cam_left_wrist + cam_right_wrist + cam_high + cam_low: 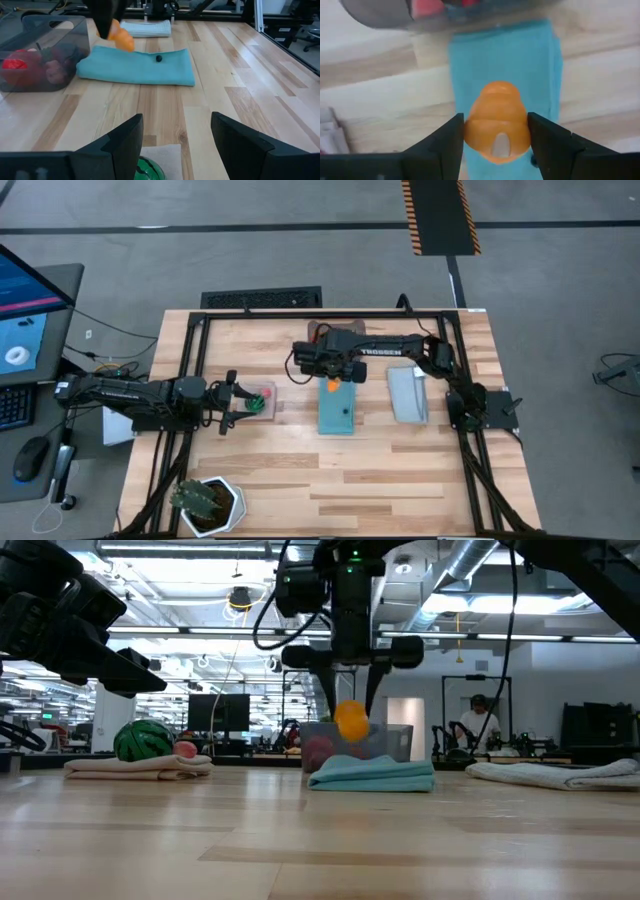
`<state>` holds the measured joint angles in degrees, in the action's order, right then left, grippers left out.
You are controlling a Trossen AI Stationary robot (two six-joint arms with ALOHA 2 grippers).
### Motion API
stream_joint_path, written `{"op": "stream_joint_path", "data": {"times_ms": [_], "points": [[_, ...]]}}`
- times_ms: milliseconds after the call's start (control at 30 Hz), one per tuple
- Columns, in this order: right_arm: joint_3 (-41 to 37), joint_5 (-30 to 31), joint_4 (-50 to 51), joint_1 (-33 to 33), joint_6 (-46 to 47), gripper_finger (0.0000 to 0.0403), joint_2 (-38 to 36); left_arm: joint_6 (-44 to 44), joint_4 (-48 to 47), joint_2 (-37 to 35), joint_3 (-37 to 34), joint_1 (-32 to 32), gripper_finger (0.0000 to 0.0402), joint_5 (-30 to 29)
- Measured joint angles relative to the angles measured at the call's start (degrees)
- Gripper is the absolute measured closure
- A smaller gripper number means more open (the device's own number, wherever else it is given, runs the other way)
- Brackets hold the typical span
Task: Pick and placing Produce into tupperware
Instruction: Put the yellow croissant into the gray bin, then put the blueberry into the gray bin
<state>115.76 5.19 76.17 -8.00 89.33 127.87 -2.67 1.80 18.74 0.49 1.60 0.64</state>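
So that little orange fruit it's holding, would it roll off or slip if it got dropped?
Probably. The orange fruit looks rounded and glossy, so it could roll on the bare wooden table. The right gripper has its jaws shut on the fruit's sides and it sits steady, suggesting it's light and stiff. Landing on the soft teal cloth beneath should stop it sooner.

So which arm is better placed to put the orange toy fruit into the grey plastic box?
The right arm. Its claw is shut on the small orange toy fruit, above the blue cloth beside the translucent grey plastic box. The left claw is farther away.
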Motion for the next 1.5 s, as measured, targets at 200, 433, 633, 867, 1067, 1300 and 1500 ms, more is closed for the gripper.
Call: {"op": "stream_joint_path", "data": {"times_ms": [200,433,633,867,1067,1300,1500], "points": [[5.3,1.5,4.0,-2.3,-2.9,0.0189,0.0,0.0,0.0,0.0,0.0,0.0,0.0178,0.0],[11.5,4.8,7.4,-6.6,-8.9,0.0173,0.0,0.0,0.0,0.0,0.0,0.0,0.0178,0.0],[12.4,5.2,5.0,-11.8,-14.9,0.0182,0.0,0.0,0.0,0.0,0.0,0.0,0.0178,0.0],[12.4,5.0,3.9,-15.6,-18.8,0.0158,0.0,0.0,0.0,0.0,0.0,0.0,0.0178,0.0],[12.4,5.3,3.9,-15.2,-19.3,0.0153,0.0,0.0,0.0,0.0,0.0,0.0,0.0178,0.0],[12.1,6.7,4.0,-15.3,-18.9,0.0111,1.0,0.0,0.0,0.0,0.0,0.0,0.0178,0.0],[10.8,6.0,4.2,-14.5,-18.9,0.0046,1.0,0.0,0.0,0.0,0.0,0.0,0.0178,0.0]]}}
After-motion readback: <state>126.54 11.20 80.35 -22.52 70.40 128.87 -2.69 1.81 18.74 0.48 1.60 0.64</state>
